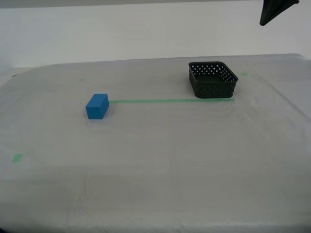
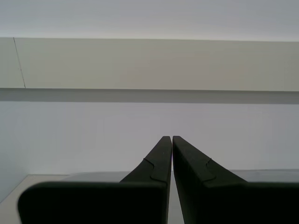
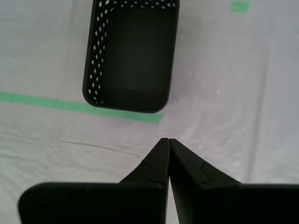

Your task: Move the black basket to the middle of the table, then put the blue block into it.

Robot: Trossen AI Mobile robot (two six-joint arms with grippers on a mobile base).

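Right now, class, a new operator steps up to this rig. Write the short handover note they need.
My first gripper: shut, empty, hanging above the table near the black basket.
My second gripper: shut, empty, pointed at the wall, away from the work.
Black basket: empty, at the far end of the green tape line toward the exterior view's right.
Blue block: on the cloth at the line's other end, untouched.
Done: nothing.
Left: bring the basket to the table's middle, then put the block in it.

Basket toward exterior view's right, block well apart leftward, on table.
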